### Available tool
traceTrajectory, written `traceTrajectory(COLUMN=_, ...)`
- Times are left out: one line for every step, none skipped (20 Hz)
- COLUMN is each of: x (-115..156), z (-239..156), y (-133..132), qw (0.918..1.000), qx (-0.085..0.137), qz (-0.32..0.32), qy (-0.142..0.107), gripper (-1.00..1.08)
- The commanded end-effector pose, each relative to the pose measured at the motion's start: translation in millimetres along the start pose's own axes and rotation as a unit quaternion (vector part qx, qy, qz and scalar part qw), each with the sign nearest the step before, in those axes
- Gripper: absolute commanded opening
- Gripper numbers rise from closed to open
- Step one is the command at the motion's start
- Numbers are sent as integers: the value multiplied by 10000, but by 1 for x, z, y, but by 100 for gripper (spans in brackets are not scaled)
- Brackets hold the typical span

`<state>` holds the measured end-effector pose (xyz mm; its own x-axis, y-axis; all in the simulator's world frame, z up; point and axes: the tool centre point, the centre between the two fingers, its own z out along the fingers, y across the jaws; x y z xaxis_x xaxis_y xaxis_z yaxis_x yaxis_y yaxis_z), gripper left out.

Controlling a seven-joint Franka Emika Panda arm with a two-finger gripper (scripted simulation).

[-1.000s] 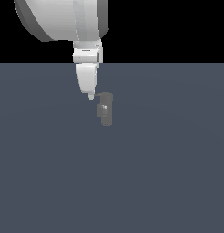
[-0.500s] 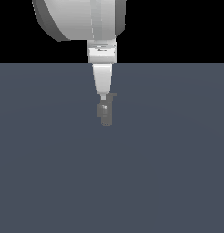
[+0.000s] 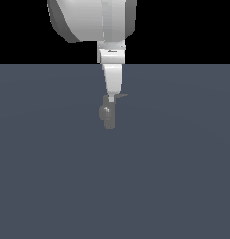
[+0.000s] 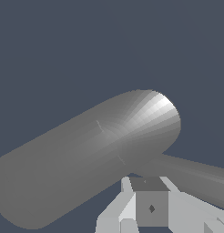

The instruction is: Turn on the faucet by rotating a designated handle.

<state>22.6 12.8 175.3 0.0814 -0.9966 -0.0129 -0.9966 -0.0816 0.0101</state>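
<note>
The faucet [image 3: 107,114] is a small dull-grey upright cylinder with a rounded side bulge, standing on the dark blue-grey floor. Its handle [image 3: 122,96], a thin flat grey lever, sticks out from the top towards the exterior view's right. My gripper [image 3: 111,97] hangs straight down with its tip at the faucet's top, at the root of the lever. Its fingers look pressed together, holding nothing. In the wrist view the faucet body [image 4: 86,154] fills the middle, the handle [image 4: 196,178] runs off beside it, and my gripper [image 4: 148,186] sits right against their joint.
The white arm [image 3: 96,21] comes down from above the faucet. A flat dark blue-grey floor [image 3: 173,186] surrounds the faucet on all sides. No other object shows.
My gripper has moved towards the exterior view's right, from beside the faucet to its top. The lever now sticks out further to the right.
</note>
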Motion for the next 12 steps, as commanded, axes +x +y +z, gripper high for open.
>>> traceTrajectory(x=31, z=1, y=-9, qw=9998, qx=57, qz=173, qy=42, gripper=-100)
traceTrajectory(x=36, z=1, y=-11, qw=9998, qx=56, qz=184, qy=44, gripper=-100)
traceTrajectory(x=40, z=1, y=-13, qw=9998, qx=56, qz=195, qy=46, gripper=-100)
traceTrajectory(x=45, z=1, y=-15, qw=9998, qx=55, qz=205, qy=48, gripper=-100)
traceTrajectory(x=49, z=1, y=-16, qw=9997, qx=55, qz=215, qy=50, gripper=-100)
traceTrajectory(x=54, z=1, y=-18, qw=9997, qx=55, qz=226, qy=52, gripper=-100)
traceTrajectory(x=58, z=1, y=-20, qw=9997, qx=54, qz=236, qy=54, gripper=-100)
traceTrajectory(x=62, z=1, y=-22, qw=9997, qx=54, qz=246, qy=56, gripper=-100)
traceTrajectory(x=67, z=1, y=-23, qw=9996, qx=54, qz=257, qy=58, gripper=-100)
traceTrajectory(x=71, z=0, y=-25, qw=9996, qx=53, qz=267, qy=60, gripper=-100)
traceTrajectory(x=75, z=0, y=-27, qw=9996, qx=53, qz=277, qy=61, gripper=-100)
traceTrajectory(x=75, z=0, y=-27, qw=9996, qx=53, qz=277, qy=61, gripper=-100)
